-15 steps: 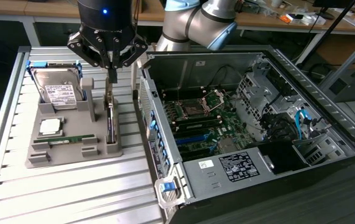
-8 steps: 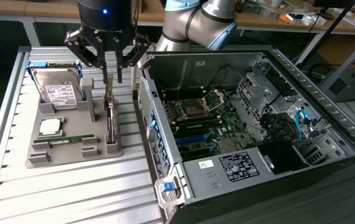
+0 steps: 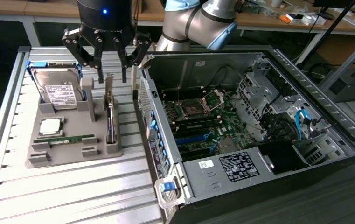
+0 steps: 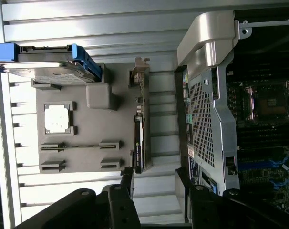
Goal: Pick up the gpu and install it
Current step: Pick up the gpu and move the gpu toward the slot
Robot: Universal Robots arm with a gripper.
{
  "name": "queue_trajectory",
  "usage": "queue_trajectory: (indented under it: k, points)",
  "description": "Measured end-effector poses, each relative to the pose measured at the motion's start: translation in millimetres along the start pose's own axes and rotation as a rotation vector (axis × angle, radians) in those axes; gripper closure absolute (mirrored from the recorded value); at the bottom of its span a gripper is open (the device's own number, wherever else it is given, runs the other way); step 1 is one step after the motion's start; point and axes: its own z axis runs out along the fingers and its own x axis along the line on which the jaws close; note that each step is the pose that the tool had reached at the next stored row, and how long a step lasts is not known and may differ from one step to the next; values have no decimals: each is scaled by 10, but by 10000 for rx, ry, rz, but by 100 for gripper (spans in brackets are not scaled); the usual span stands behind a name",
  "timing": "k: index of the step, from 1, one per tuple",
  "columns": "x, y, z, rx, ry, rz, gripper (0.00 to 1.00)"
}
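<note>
Now hovering over the gpu (image 3: 110,114), hand (image 3: 113,78) spread wide, gripping nothing. Standing on edge in the gray holder (image 3: 65,156), just beneath the fingertips (image 3: 100,77).

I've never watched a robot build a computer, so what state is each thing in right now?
gripper: open, empty, above the gpu
gpu: upright on edge in the grey tray, not installed
hard drive: propped in the tray
memory stick: on edge in the tray
computer case: side open, motherboard exposed
</note>
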Motion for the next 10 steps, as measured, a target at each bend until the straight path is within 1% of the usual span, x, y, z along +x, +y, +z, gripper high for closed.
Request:
queue_trajectory:
  k: [5, 10]
  points:
    - [26, -2, 10, -1, -1, 0, 52]
    - [52, -6, 40, 0, -1, -2, 52]
